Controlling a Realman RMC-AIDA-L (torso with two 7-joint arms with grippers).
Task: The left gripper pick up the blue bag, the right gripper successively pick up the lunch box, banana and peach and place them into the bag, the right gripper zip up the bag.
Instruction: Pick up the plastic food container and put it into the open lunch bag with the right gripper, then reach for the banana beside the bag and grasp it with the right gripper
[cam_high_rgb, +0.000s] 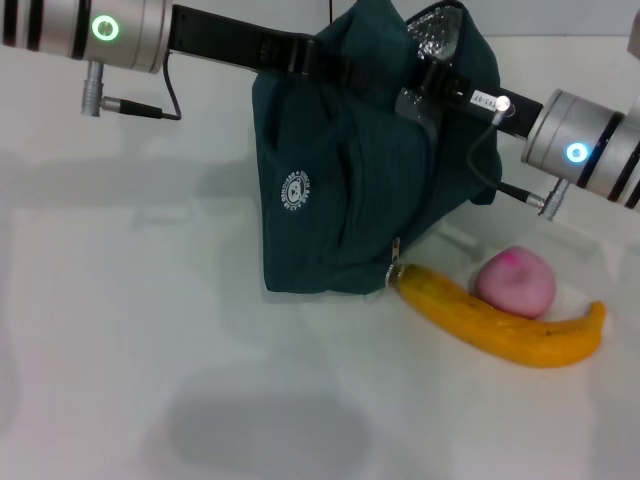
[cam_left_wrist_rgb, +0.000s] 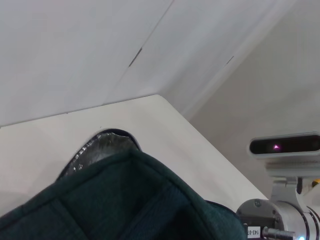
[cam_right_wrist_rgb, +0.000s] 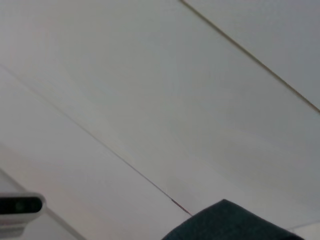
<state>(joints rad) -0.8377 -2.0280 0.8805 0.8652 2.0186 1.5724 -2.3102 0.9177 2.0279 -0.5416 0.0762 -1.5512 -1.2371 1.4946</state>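
Observation:
The blue bag (cam_high_rgb: 340, 190) stands upright at the back middle of the white table, its top open and its silver lining (cam_high_rgb: 440, 30) showing. My left gripper (cam_high_rgb: 318, 55) reaches in from the left and is shut on the bag's top. From the right, my right gripper (cam_high_rgb: 425, 85) sits at the bag's open mouth, its tip hidden by the fabric. A yellow banana (cam_high_rgb: 500, 325) lies on the table right of the bag, one end against the bag's zipper pull (cam_high_rgb: 396, 268). A pink peach (cam_high_rgb: 515, 282) rests against the banana's far side. The lunch box is out of view. The bag (cam_left_wrist_rgb: 125, 200) fills the left wrist view's lower part.
The white table (cam_high_rgb: 150, 350) stretches bare to the left and front of the bag. In the left wrist view the table's far corner (cam_left_wrist_rgb: 160, 97) meets the wall, and my right arm's wrist camera (cam_left_wrist_rgb: 285, 145) shows beside the bag. A corner of the bag (cam_right_wrist_rgb: 235, 222) shows in the right wrist view.

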